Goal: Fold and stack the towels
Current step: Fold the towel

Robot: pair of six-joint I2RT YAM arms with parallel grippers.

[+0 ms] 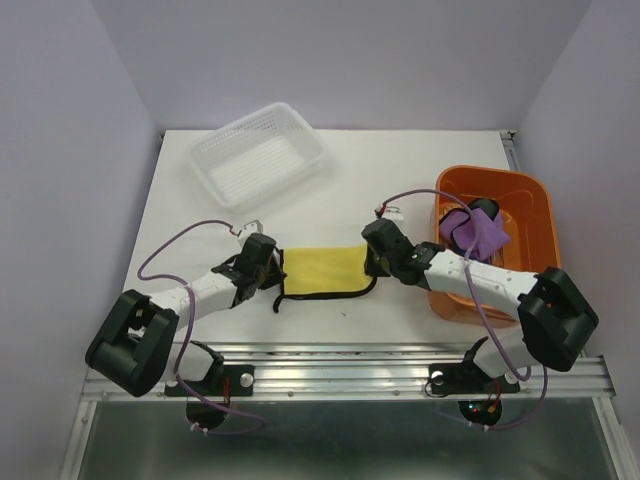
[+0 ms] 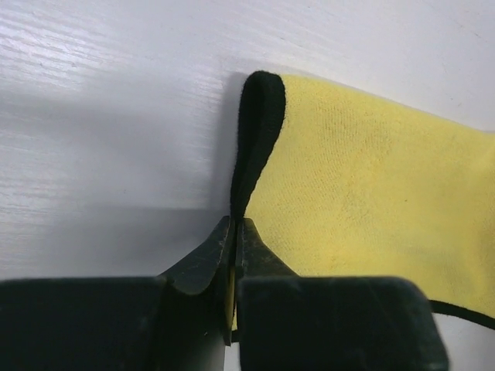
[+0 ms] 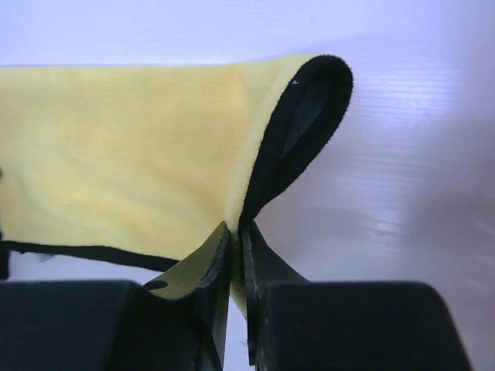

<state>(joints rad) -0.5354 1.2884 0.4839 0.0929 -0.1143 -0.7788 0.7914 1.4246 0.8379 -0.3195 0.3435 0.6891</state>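
Two hands grip one yellow towel (image 1: 320, 268), one at each short end, and between them we see it spread across the near middle of the desk (image 1: 400, 165). The left hand (image 1: 268, 264) has the towel's left end, and the right hand (image 1: 376, 258) has its right end.

From the left wrist, we see the fingers pressed almost together with only the thin cloth between them. They pinch the hem where the black edging (image 2: 259, 131) curls up into a narrow loop just past the fingertips. The yellow cloth runs off to the right, seemingly flat on the white surface.

The right wrist view mirrors this. The jaws are closed onto the hem with barely a gap, the dark border folds over in a rounded loop above them, and the yellow cloth runs off to the left. From above, a line of black trim shows along the towel's near edge, sagging a little toward the arms.

We find a purple towel (image 1: 476, 232) bunched inside the orange basket (image 1: 540, 205), which sits at the right side of the desk with the right arm reaching across its near rim. Something dark lies touching it, and we cannot make out what it is. The white mesh basket (image 1: 258, 158) stands at the far left, well apart from the yellow towel.
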